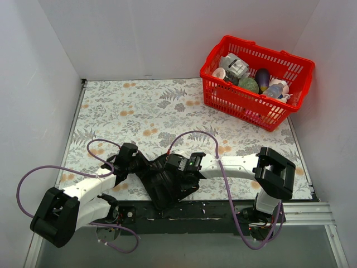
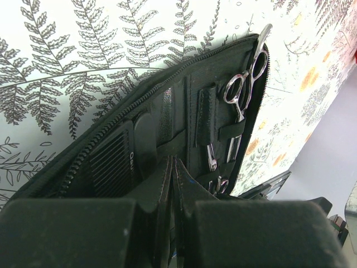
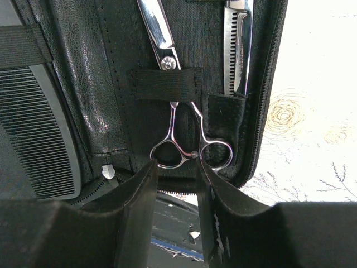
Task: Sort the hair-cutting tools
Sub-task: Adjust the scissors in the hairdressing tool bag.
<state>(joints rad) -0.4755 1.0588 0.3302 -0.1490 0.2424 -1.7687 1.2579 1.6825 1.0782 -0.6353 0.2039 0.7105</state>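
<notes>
A black folding case (image 1: 164, 188) lies open at the table's near edge. In the left wrist view it holds silver scissors (image 2: 245, 84) under straps, a second pair (image 2: 213, 159) lower down, and a black comb (image 2: 111, 164). My left gripper (image 2: 173, 167) is shut on nothing over the case (image 2: 167, 120). In the right wrist view, scissors (image 3: 173, 148) sit under an elastic strap beside toothed thinning scissors (image 3: 237, 50) and the comb (image 3: 39, 128). My right gripper (image 3: 176, 167) has its fingers on either side of the scissors' left ring handle, touching it.
A red basket (image 1: 240, 106) with bottles and egg-shaped items stands at the back right. White walls close in the floral table (image 1: 139, 111) on the left, back and right. Purple cables loop over both arms near the case.
</notes>
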